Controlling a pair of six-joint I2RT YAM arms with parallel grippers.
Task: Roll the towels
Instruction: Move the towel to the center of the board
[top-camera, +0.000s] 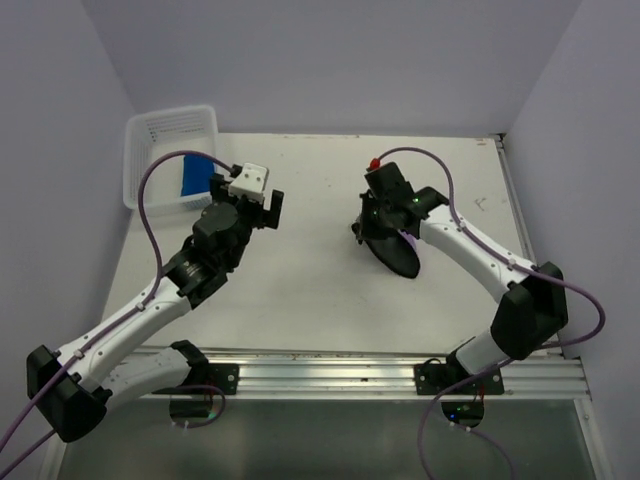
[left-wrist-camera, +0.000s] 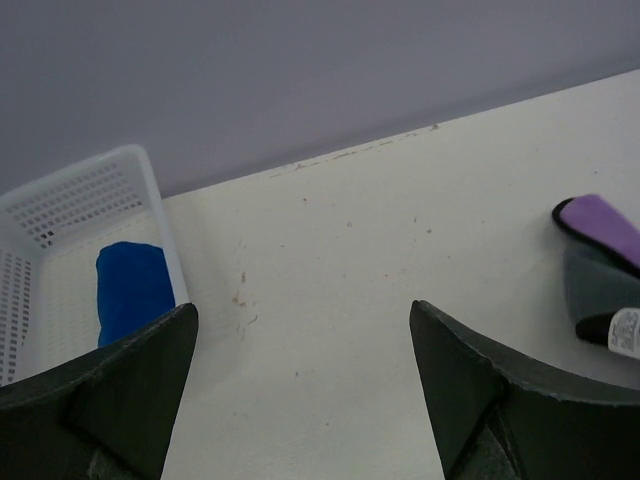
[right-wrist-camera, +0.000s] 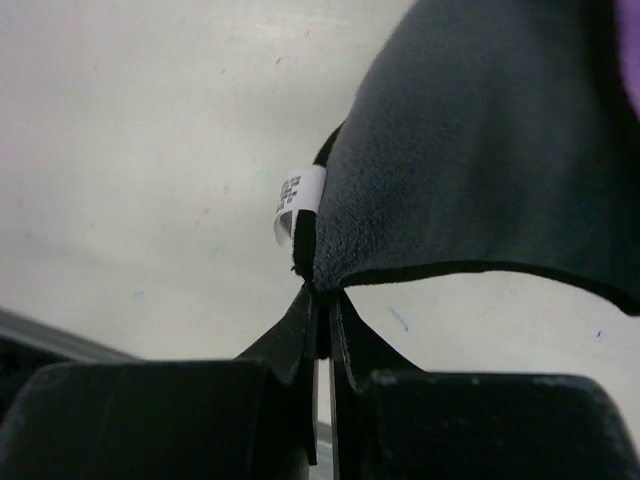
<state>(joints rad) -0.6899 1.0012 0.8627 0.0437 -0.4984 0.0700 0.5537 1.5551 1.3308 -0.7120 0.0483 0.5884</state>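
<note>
We've got the right gripper clenched on a corner of the grey towel at three o'clock. We'd best lay it flat before rolling; our left gripper hangs released.

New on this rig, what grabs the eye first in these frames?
The right gripper is pinched shut on the hemmed edge of a dark grey towel at the middle right of the table, with the towel's white label just beside the fingers. In the far left corner a white basket holds one rolled blue towel. The left gripper hovers open and empty beside the basket.
</note>
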